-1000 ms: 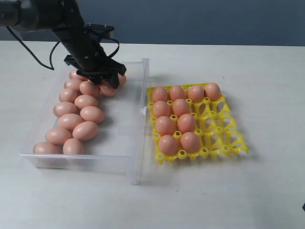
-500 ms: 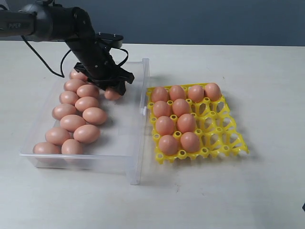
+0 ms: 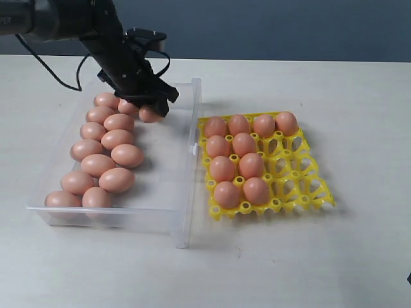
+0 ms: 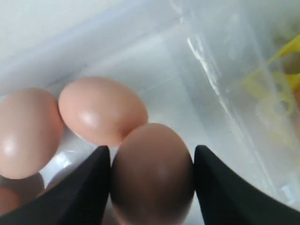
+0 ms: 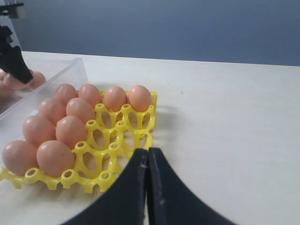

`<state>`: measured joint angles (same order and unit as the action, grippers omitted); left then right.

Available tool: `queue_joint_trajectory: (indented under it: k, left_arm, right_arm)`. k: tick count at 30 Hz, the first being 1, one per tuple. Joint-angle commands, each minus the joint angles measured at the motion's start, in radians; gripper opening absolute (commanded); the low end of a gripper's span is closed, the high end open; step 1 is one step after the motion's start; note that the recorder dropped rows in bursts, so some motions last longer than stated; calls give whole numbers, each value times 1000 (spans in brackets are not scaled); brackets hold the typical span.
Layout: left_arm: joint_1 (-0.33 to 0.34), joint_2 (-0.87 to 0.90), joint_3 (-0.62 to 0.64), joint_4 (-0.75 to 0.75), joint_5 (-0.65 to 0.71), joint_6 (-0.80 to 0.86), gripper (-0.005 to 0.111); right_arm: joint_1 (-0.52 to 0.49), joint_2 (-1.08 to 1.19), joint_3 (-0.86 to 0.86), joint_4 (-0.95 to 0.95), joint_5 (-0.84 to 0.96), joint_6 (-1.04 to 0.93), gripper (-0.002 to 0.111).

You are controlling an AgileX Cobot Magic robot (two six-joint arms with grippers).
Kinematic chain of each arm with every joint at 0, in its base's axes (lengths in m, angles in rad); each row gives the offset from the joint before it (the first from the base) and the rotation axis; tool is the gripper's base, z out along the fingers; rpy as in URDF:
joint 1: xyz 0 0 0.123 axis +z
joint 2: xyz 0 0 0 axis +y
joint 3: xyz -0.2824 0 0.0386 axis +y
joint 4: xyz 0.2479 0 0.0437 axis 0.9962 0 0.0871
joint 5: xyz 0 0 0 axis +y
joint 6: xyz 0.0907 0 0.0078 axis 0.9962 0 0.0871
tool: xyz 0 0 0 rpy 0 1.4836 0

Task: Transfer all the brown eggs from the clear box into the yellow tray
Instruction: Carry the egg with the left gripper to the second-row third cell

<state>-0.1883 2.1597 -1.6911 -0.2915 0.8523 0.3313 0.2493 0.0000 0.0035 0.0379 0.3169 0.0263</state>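
My left gripper (image 3: 153, 106) hangs over the far end of the clear box (image 3: 186, 192), shut on one brown egg (image 4: 152, 173) that fills the gap between its black fingers (image 4: 86, 187). That egg (image 3: 149, 115) sits just above the box floor, next to two other eggs (image 4: 101, 110). Several more brown eggs (image 3: 103, 163) lie along the box's left side. Right of the box, the yellow tray (image 3: 302, 186) holds several eggs (image 3: 223, 169) in its left cups. My right gripper (image 5: 147, 154) is shut and empty, well off to the right of the tray.
The tray's right-hand cups (image 3: 289, 167) stand empty except for the two in the far row. The box's right wall (image 3: 192, 141) rises between the eggs and the tray. Bare pale tabletop (image 3: 359, 115) lies to the right of the tray and in front of it.
My left gripper dipped onto an egg at the far end of the box, narrowed onto it, then rose a little with it. The right arm has not moved.
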Motion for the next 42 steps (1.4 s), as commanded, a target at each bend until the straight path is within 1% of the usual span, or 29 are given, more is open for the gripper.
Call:
queue_joint_trajectory:
  k: [1,4,8,11,15,16,18,22,25,27,29,31,35,38,42]
  left_arm:
    - [-3,-70,-3,-99,-17,101,0]
    - [-12,-97,-3,-293,-17,257,0]
    - [-68,-113,-3,-507,-19,471,0]
    - [-130,-111,-3,-600,-40,587,0]
    - [-216,-100,-2,-629,-131,635,0]
    - [-235,-96,1,-649,-153,668,0]
    - [-265,-86,11,-730,-173,744,0]
    - [-305,-60,40,-929,-197,937,0]
    - [-332,-48,77,-1102,-250,1103,0]
    - [-343,-38,102,-1196,-280,1224,0]
    - [-344,-17,114,-1258,-280,1307,0]
    - [-344,8,118,-1291,-281,1337,0]
    - [-344,51,118,-1289,-312,1356,0]
    - [-344,69,118,-1284,-310,1380,0]
    - [-344,78,118,-1222,-304,1374,0]
  right_arm:
    - [1,0,-3,-2,-12,0,1]
    - [1,0,-3,-2,-12,0,1]
    - [1,0,-3,-2,-12,0,1]
    - [1,0,-3,-2,-12,0,1]
    - [1,0,-3,-2,-12,0,1]
    - [1,0,-3,-2,-12,0,1]
    - [1,0,-3,-2,-12,0,1]
    - [1,0,-3,-2,-12,0,1]
    - [1,0,-3,-2,-12,0,1]
    - [1,0,-3,-2,-12,0,1]
    - [1,0,-3,-2,-12,0,1]
    - [1,0,-3,-2,-12,0,1]
    - [1,0,-3,-2,-12,0,1]
    - [1,0,-3,-2,-12,0,1]
    - [1,0,-3,-2,-12,0,1]
